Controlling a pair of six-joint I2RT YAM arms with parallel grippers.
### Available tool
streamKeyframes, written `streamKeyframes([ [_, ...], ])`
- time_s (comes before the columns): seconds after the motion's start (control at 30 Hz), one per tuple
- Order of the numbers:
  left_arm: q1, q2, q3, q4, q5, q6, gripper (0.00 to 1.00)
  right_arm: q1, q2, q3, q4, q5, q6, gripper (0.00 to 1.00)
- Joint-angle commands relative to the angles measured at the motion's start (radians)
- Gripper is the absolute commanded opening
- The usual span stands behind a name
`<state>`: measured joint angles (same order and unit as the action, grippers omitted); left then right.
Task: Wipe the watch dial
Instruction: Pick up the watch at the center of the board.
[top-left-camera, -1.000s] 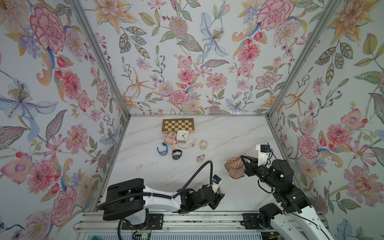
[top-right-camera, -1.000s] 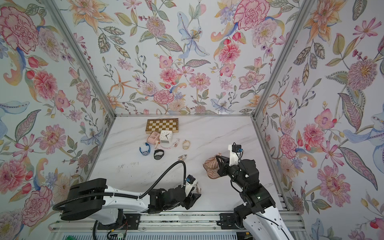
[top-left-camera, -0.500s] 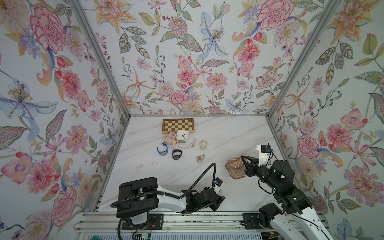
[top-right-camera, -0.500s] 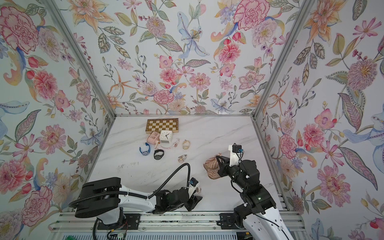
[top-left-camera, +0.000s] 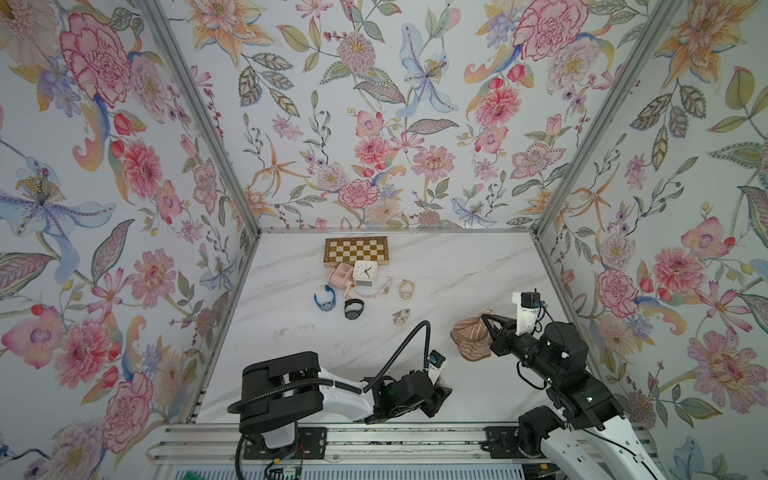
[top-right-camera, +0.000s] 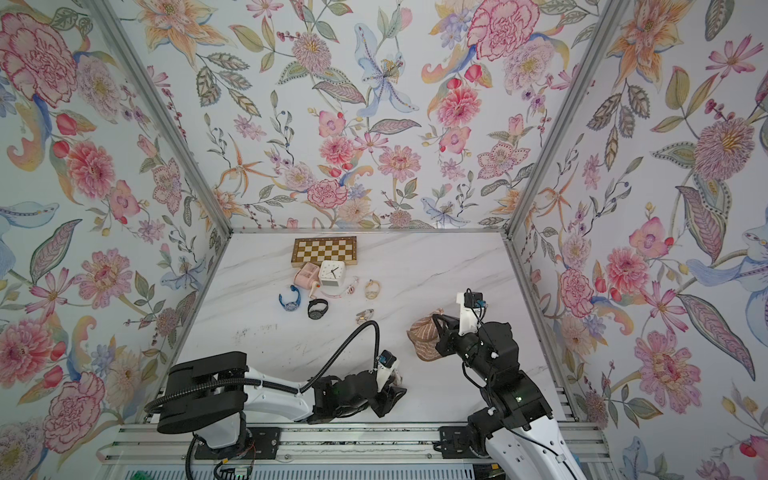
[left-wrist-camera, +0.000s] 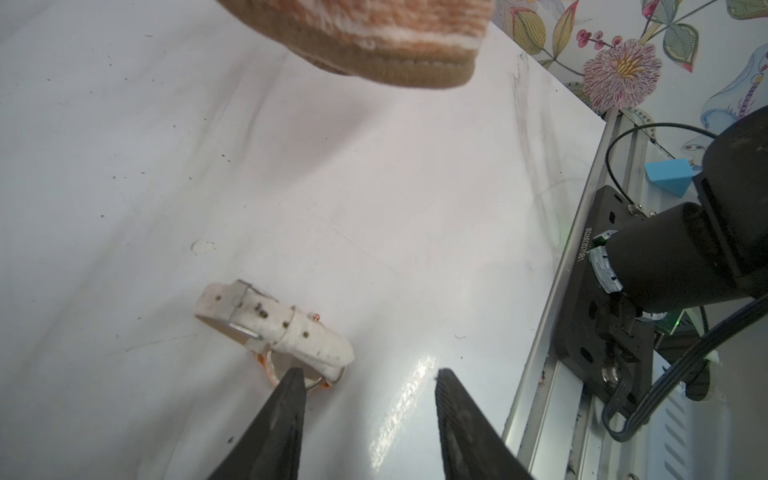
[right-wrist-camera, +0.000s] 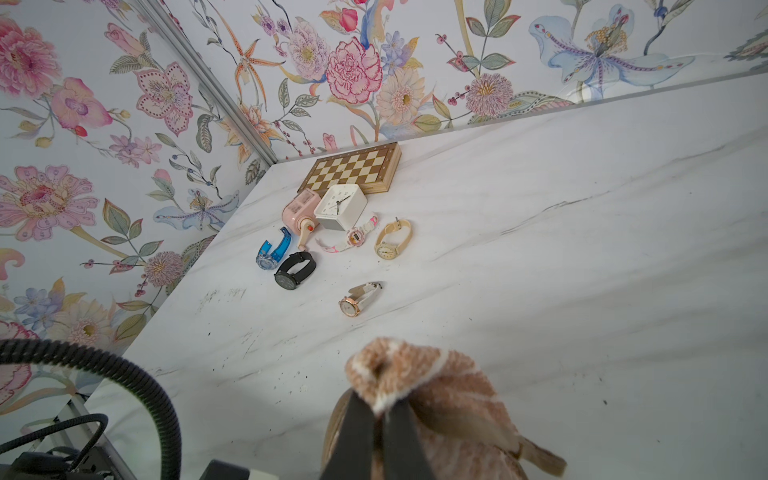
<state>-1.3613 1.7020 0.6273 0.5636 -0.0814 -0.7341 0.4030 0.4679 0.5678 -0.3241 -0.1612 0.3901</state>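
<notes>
At the front edge of the marble table (top-left-camera: 457, 266), the left gripper (left-wrist-camera: 370, 370) stood about half open with nothing between its jaws. The white-strapped watch (left-wrist-camera: 276, 328) lay on the table just ahead of it and off to one side. In the left wrist view its rose-gold case sat right at the tip of one finger (left-wrist-camera: 282, 419), partly hidden behind it and outside the gap rather than within it. The buckled strap ran away from that fingertip at a slant, so the watch's long axis lay roughly across the gripper's reach, not along it. Which way the dial faced could not be told. The right gripper (right-wrist-camera: 380, 415) was clamped on a bunch of the brown striped cloth (right-wrist-camera: 436, 390), apparently raised off the table, farther in than the watch and to its right. The left arm was much the nearer to the watch. The left gripper would probably need to shift sideways to straddle the case before the cloth could meet the dial. A second white-strapped watch (right-wrist-camera: 358, 300) lay well apart, toward mid-table.
</notes>
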Motion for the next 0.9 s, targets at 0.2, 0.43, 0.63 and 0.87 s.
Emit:
streamKeyframes([
  [0.2, 0.024, 0.047, 0.037, 0.016, 0.024, -0.009, 0.48, -0.007, -0.027, -0.016, 0.002, 0.002, 0.0, 0.0],
  [0.43, 0.036, 0.074, 0.055, 0.01, 0.037, -0.018, 0.47, -0.007, -0.031, -0.02, 0.0, 0.002, 0.003, 0.0],
  [0.63, 0.052, 0.082, 0.05, 0.029, 0.046, -0.027, 0.46, -0.007, -0.034, -0.022, -0.003, 0.004, 0.001, 0.0],
  [0.87, 0.057, 0.107, 0.067, 0.038, 0.071, -0.022, 0.44, -0.007, -0.028, -0.022, -0.003, 0.005, 0.001, 0.0],
])
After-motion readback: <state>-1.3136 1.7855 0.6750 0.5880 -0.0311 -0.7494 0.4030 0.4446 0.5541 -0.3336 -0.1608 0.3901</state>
